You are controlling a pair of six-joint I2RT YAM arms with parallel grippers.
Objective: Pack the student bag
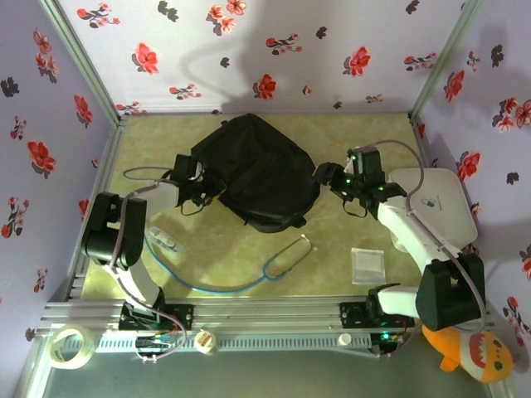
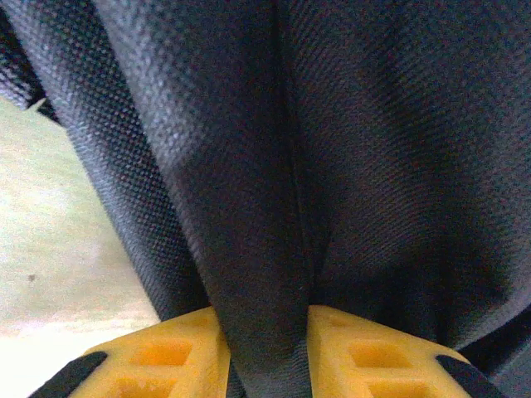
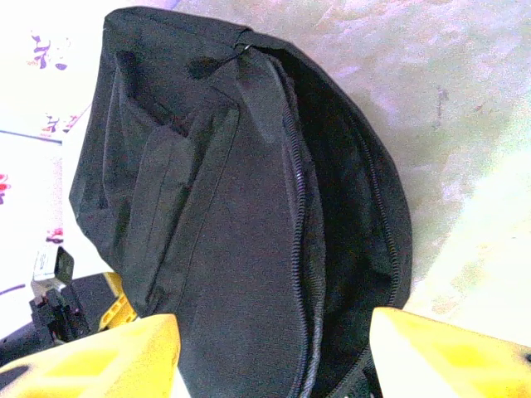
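The student bag (image 1: 261, 178) lies toward the far middle of the worktop (image 1: 332, 274), a black fabric backpack slumped on its side, with straps trailing off its near edge. In the right wrist view the student bag (image 3: 232, 232) has one zip undone along its curved rim, and the compartment gapes dark beside the pale worktop (image 3: 465, 124).

The left end effector (image 1: 202, 184) meets the bag's left edge. In its wrist view a fold of the woven black cloth (image 2: 332, 166) runs down between the yellow fingers (image 2: 166, 352), which close in on it from both sides, so the left end effector (image 2: 265, 352) is clamped on the bag's fabric. A strip of worktop (image 2: 50, 249) shows to the left of the cloth.

The right end effector (image 1: 325, 177) sits at the bag's right edge. Its yellow fingers (image 3: 448, 356) stand wide apart, so the right end effector (image 3: 278, 361) is open, with the lower end of the unzipped rim lying between them.

Nearer the arms, a stethoscope (image 1: 289, 251) with blue tubing curls across the worktop, well apart from the bag. A small clear plastic packet (image 1: 367, 265) lies to its right. A flat white board (image 1: 444, 199) rests at the right edge under the right arm. Off the worktop in front are a roll of tape (image 1: 68, 347) on the left and an orange plush toy (image 1: 474, 354) on the right
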